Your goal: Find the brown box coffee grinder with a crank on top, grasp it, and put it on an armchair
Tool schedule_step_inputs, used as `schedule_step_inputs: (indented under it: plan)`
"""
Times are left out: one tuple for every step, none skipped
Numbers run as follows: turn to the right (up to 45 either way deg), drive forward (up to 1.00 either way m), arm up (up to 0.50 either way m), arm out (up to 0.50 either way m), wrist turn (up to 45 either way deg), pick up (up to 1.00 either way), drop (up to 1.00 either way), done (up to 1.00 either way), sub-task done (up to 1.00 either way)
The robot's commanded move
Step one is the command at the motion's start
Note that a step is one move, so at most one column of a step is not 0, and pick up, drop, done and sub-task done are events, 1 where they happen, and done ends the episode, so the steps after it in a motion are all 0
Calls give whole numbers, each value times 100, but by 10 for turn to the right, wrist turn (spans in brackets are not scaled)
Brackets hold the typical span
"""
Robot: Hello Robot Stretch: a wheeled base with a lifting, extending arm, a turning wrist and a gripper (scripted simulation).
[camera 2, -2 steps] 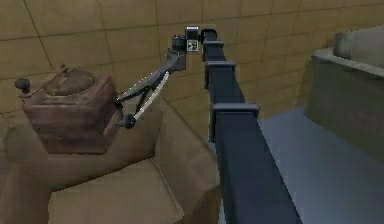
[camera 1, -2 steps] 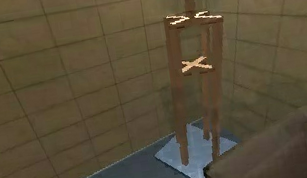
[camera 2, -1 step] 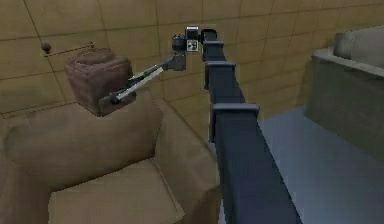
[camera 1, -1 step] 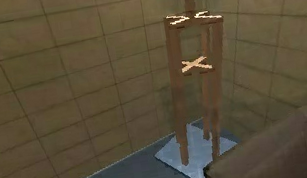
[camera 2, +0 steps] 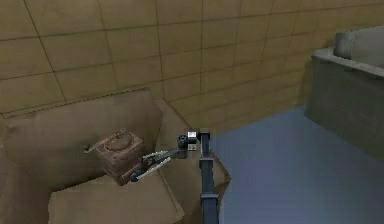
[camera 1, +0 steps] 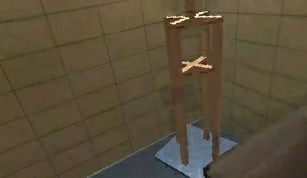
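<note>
Tan armchair [camera 2: 50,135] with brown box coffee grinder [camera 2: 118,152] on its seat

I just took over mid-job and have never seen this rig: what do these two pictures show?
It is a wheeled robot with one arm. The forward view looks ahead and down: a wooden floor lamp stands in a tiled corner, a brown upholstered edge at lower right. The arm side view looks out where the arm reaches: the dark arm ends in its tool, near a brown box with a crank that sits on a brown armchair. I cannot tell whether the tool holds it. A grey seat stands at that view's right.
</note>
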Motion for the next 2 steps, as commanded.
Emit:
schedule_step_inputs:
  plan:
    - [0,0,-32,0,0,0,0,0,0]
    - [0,0,0,0,0,0,100,0,0]
